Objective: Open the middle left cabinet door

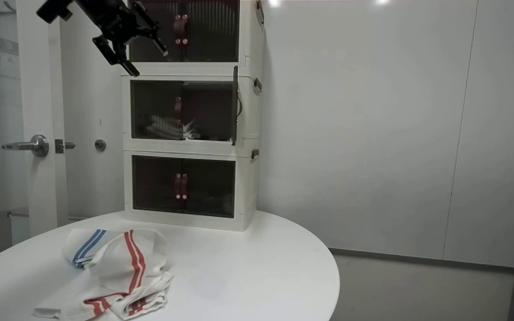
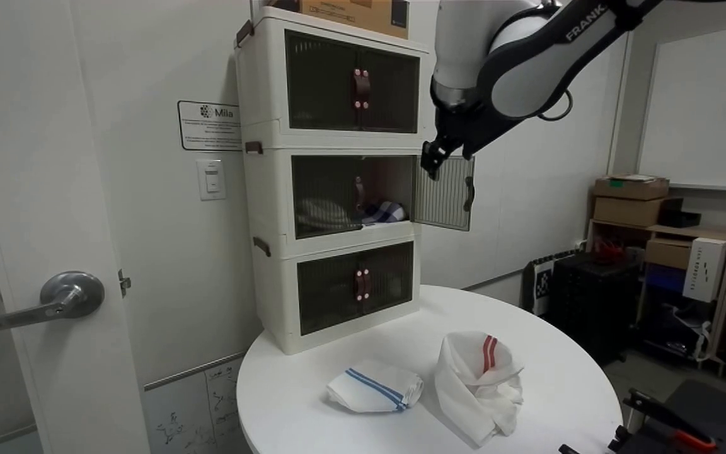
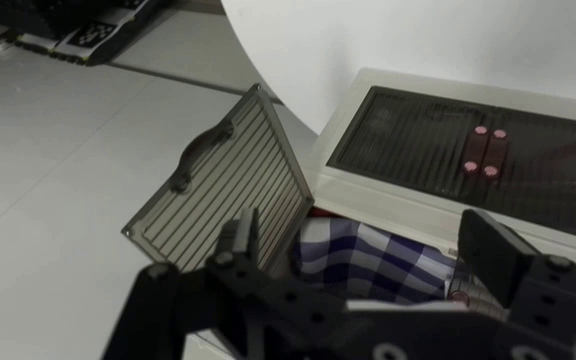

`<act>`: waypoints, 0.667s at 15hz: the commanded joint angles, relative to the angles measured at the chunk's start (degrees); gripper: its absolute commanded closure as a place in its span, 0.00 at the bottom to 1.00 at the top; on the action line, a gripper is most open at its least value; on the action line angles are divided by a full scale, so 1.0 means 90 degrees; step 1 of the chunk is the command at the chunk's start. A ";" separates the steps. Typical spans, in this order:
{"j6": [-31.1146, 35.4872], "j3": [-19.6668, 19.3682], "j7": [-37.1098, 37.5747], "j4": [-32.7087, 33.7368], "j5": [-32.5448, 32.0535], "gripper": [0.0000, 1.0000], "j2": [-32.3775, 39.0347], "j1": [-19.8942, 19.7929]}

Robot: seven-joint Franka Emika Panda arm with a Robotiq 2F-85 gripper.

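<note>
Charcoal middle-left door (image 1: pixel 155 109) beyond claw (image 1: pixel 151 63)

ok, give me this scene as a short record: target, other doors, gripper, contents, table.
target: middle left cabinet door, shut
same tier: middle right door, swung wide open
other tiers: top doors shut; bottom doors shut
end effector: gripper, jaws open, nothing held
contents, open side: blue-and-white checkered cloth
contents, behind target: too dim to identify
table: blue-striped cloth, red-striped cloth
status: task not done yet
</note>
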 commanded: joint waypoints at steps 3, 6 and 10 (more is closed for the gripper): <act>-0.0359 0.1813 0.2807 0.1217 -0.2865 0.00 0.1015 -0.1305; -0.1072 0.2472 0.4376 0.1664 -0.4498 0.00 0.1659 -0.1441; -0.2392 0.0967 0.5089 0.2112 -0.5661 0.00 0.2954 0.0646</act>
